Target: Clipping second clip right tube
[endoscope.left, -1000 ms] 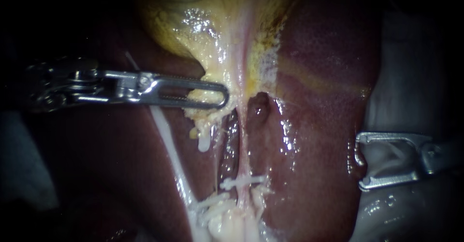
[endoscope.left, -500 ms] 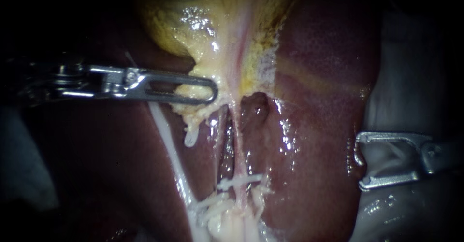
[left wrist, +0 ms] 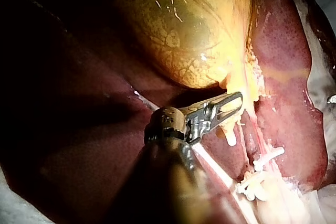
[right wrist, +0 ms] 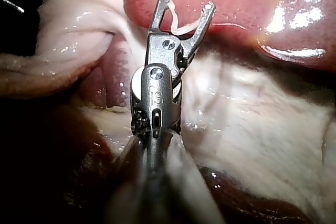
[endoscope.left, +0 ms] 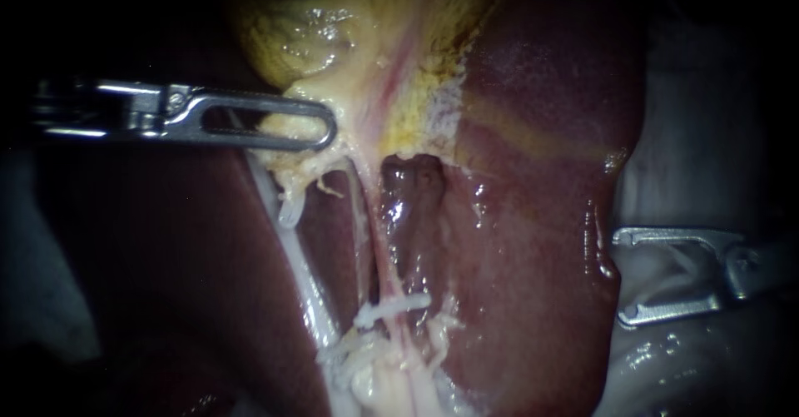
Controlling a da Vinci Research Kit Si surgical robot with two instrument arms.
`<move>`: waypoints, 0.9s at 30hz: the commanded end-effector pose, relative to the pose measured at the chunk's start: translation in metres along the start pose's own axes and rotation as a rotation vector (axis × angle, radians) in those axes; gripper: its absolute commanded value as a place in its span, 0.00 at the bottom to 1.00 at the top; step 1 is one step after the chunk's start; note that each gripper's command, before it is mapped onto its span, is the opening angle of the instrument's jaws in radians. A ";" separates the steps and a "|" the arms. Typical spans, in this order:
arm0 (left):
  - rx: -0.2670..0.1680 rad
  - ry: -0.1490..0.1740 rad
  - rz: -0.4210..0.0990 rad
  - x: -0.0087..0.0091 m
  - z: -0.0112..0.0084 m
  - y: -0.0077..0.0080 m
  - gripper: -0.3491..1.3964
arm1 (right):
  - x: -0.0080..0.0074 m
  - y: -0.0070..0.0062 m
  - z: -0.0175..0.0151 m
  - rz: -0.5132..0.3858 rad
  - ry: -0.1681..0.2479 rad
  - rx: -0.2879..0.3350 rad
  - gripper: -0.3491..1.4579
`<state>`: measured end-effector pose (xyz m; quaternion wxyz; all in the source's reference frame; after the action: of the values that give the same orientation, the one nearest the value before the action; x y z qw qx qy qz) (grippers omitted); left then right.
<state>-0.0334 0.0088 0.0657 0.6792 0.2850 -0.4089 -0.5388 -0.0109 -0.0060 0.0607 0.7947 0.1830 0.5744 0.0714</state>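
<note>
My left instrument (endoscope.left: 325, 130) has its jaws pinched tight on the bottom edge of the gallbladder (endoscope.left: 333, 42) - the yellow, bumpy bag. The yellow skin there looks stretched toward the jaws.

My right instrument (endoscope.left: 622, 275) sits far over on the right, off the edge of the liver (endoscope.left: 533, 242). Its jaws stand wide apart, but they are not empty. A white clip (right wrist: 181, 24) hangs between the two tips, bent like a little hook, and each tip touches one end of it. Under those jaws lies pale, wet tissue (right wrist: 252, 103).

The right tube (endoscope.left: 384, 267) is the thin pink one in the middle. It runs down from the gallbladder, just beside a dark red hollow in the liver. A tube clip (endoscope.left: 395, 307) sits across it low down - white and tilted. The left tube (endoscope.left: 291, 242) is white and lies to its left. My right jaws and the clip they carry are well apart from the right tube, with a wide stretch of liver between them.
</note>
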 end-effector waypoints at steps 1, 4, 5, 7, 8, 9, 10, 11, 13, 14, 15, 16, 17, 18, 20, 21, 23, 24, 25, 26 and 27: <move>0.000 0.000 0.000 0.0000 0.0000 0.0000 0.00 | 0.0000 -0.0001 0.0002 0.008 0.001 -0.001 0.47; 0.000 0.000 0.001 0.0000 0.0000 0.0000 0.00 | 0.0002 0.0000 0.0006 0.027 0.003 0.004 0.47; -0.001 0.000 0.001 0.0000 0.0000 0.0000 0.00 | 0.0003 0.0000 0.0008 0.039 0.004 0.006 0.47; 0.000 0.000 0.001 0.0000 0.0000 0.0000 0.00 | 0.0004 0.0000 0.0013 0.070 0.005 0.002 0.47; 0.000 0.000 0.001 0.0000 0.0000 0.0000 0.00 | 0.0006 0.0001 0.0017 0.088 0.007 0.008 0.47; 0.000 0.000 0.001 0.0000 0.0000 0.0000 0.00 | 0.0007 0.0001 0.0020 0.101 0.008 0.010 0.47; 0.000 0.000 0.001 0.0000 0.0000 0.0000 0.00 | 0.0008 0.0002 0.0024 0.120 0.010 0.016 0.47; 0.000 0.000 0.001 0.0000 0.0000 0.0001 0.00 | 0.0009 0.0002 0.0027 0.138 0.011 0.017 0.46; 0.000 0.000 0.001 0.0000 0.0000 0.0000 0.00 | 0.0011 0.0003 0.0032 0.163 0.012 0.016 0.46; 0.000 0.000 0.001 0.0001 0.0000 0.0001 0.00 | 0.0013 0.0004 0.0036 0.193 0.013 0.016 0.46; -0.001 0.000 0.001 0.0001 0.0000 0.0001 0.00 | 0.0014 0.0005 0.0039 0.235 0.015 0.013 0.46; -0.001 0.000 0.001 0.0001 0.0000 0.0001 0.00 | 0.0015 0.0005 0.0041 0.248 0.015 0.015 0.46; -0.001 0.000 0.001 0.0002 0.0001 0.0001 0.00 | 0.0016 0.0006 0.0045 0.261 0.016 0.018 0.46; -0.001 -0.001 0.002 0.0002 0.0001 0.0001 0.00 | 0.0017 0.0006 0.0048 0.267 0.017 0.020 0.46; -0.001 -0.001 0.002 0.0002 0.0001 0.0001 0.00 | 0.0021 0.0008 0.0056 0.287 0.018 0.024 0.46; -0.001 -0.001 0.002 0.0002 0.0001 0.0001 0.00 | 0.0022 0.0009 0.0059 0.300 0.019 0.025 0.46; -0.001 -0.001 0.002 0.0002 0.0001 0.0001 0.00 | 0.0026 0.0010 0.0068 0.320 0.020 0.032 0.46; -0.001 -0.001 0.002 0.0002 0.0001 0.0001 0.00 | 0.0028 0.0010 0.0072 0.333 0.021 0.036 0.46; -0.001 -0.001 0.002 0.0002 0.0001 0.0001 0.00 | 0.0030 0.0011 0.0075 0.339 0.019 0.034 0.46; -0.001 -0.001 0.002 0.0002 0.0001 0.0001 0.00 | 0.0032 0.0011 0.0081 0.347 0.019 0.038 0.46; -0.001 -0.001 0.002 0.0002 0.0001 0.0001 0.00 | 0.0034 0.0012 0.0083 0.353 0.019 0.036 0.46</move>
<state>-0.0334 0.0086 0.0659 0.6796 0.2839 -0.4091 -0.5386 -0.0013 -0.0054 0.0604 0.7600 0.2954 0.5415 0.2050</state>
